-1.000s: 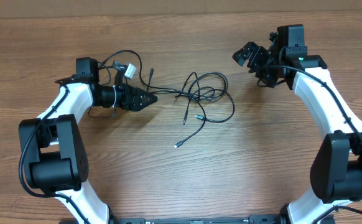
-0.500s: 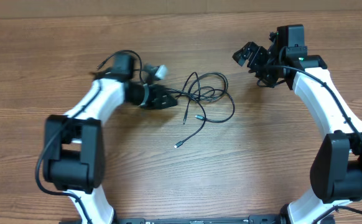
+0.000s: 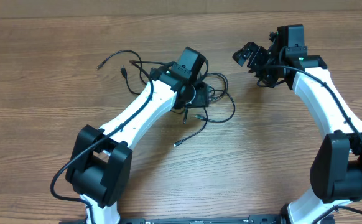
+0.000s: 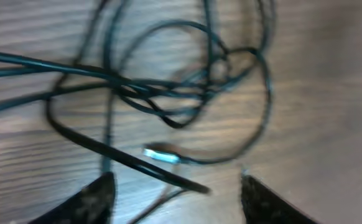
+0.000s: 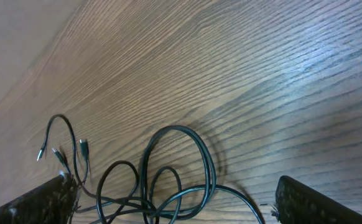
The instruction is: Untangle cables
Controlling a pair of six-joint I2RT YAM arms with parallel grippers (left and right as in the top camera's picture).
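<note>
Wood-grain table [image 3: 44, 155] carries the cables [image 3: 221, 106], a loose black tangle with silver-tipped plug ends trailing out of it. Left arm [image 3: 143, 106] is stretched diagonally with its wrist directly over the tangle, left gripper [image 4: 181, 199] pointing down at it, fingers spread and pinching nothing. Right arm [image 3: 321, 93] is bent off to the side, apart from the tangle, right gripper [image 5: 175, 196] spread wide and empty.

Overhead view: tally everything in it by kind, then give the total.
Robot arms: 2, the left arm and the right arm.
Bunch of thin black cables: 1; the single cords in it cannot be counted apart.
Total: 3.
</note>
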